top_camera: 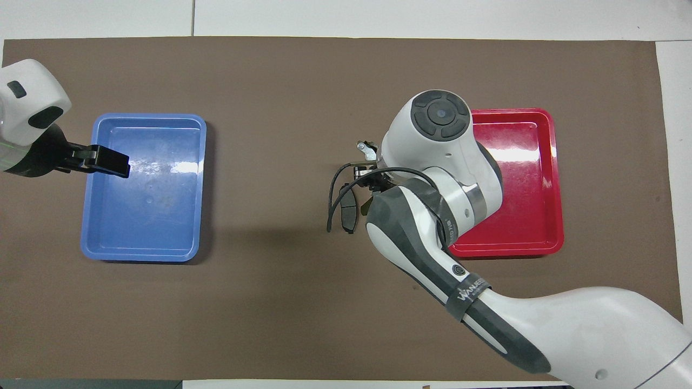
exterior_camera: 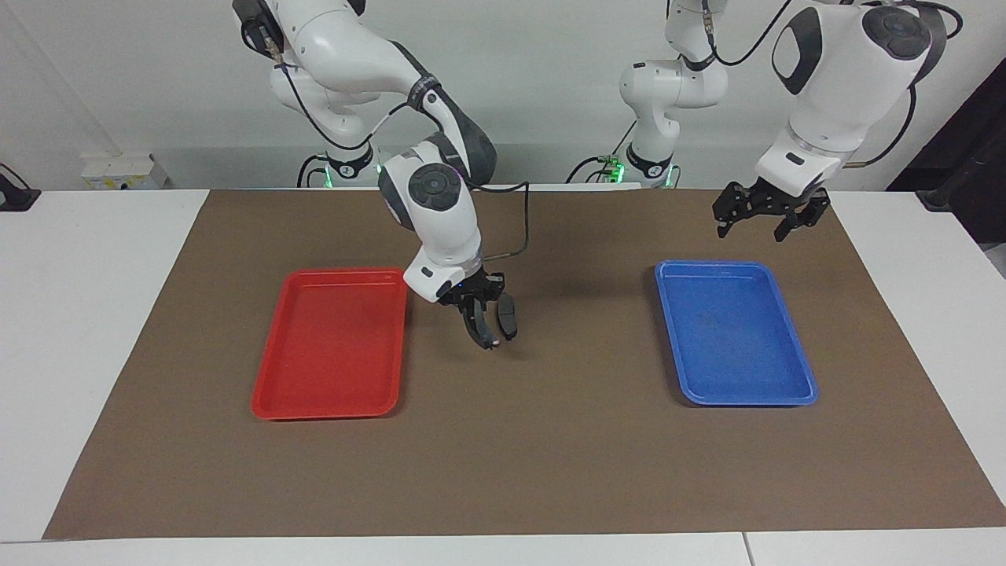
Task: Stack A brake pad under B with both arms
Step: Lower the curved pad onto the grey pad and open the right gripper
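Right gripper (exterior_camera: 475, 310): pressed shut on the long curved brake piece (exterior_camera: 481, 328), which hangs down from the fingertips with its lighter tip lowest, up in the air over the brown mat (exterior_camera: 550, 456).
Curved piece: dark and crescent-shaped; in the overhead view only its light end (top_camera: 366, 147) pokes out from under the white wrist.
Short brake pad (exterior_camera: 508, 314): lying flat on the mat just beside the right gripper, toward the left arm's end of the table; from the facing view the hanging piece sits close alongside it, and whether the two touch cannot be told.
Short pad from above (top_camera: 348, 214): dark grey, nearly straight, partly crossed by the right arm's black cable.
Red tray (exterior_camera: 330, 369): on the mat next to the right gripper, toward the right arm's end of the table; the gripper is past its rim and over bare mat.
Right arm: reaches in from its base across the red tray (top_camera: 546, 162), elbow bent over the tray's edge.
Left gripper (exterior_camera: 761, 216): fingers spread wide, holding nothing, raised high over the mat near the blue tray's outer long edge.
Blue tray (exterior_camera: 786, 393): on the mat toward the left arm's end, well apart from the short pad.
Left arm: still drawing back toward its base; from above its gripper (top_camera: 105, 161) shows over the blue tray's rim (top_camera: 89, 237).
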`<state>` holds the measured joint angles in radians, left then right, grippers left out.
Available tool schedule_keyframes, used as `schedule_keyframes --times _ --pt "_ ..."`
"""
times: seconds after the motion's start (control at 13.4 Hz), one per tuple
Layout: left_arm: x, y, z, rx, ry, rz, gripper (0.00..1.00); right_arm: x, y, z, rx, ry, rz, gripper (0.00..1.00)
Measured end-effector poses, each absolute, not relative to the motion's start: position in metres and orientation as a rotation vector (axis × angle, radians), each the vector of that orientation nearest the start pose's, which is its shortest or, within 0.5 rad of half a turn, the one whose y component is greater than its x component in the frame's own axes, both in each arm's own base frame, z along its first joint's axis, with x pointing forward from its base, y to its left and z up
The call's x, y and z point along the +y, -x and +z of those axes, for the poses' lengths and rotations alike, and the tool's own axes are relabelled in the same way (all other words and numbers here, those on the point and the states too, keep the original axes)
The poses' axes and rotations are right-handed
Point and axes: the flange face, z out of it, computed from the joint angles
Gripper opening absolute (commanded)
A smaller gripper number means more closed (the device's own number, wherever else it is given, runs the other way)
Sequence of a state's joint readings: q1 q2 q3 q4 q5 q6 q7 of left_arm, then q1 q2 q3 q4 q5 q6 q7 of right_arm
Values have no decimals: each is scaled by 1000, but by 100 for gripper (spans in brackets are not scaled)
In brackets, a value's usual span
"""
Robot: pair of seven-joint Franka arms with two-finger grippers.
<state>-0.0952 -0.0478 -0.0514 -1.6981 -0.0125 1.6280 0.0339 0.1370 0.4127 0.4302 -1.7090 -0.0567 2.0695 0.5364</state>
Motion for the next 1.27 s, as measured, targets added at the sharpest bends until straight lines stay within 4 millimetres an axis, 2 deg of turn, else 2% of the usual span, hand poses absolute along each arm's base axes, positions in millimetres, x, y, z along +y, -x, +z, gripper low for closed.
schedule_keyframes --times 0.3,0.6,0.97,1.27 --pt "-79 -519 627 273 3131 -12 100 350 -561 343 -78 3032 104 1" --pt "-57 -522 628 210 3138 -14 100 365 -552 327 -109 3040 114 1" --pt "-56 -522 628 207 3138 -10 100 368 -538 305 -85 3041 123 2" --pt "-56 -521 627 207 3138 5 100 369 -537 305 -91 3043 124 3"
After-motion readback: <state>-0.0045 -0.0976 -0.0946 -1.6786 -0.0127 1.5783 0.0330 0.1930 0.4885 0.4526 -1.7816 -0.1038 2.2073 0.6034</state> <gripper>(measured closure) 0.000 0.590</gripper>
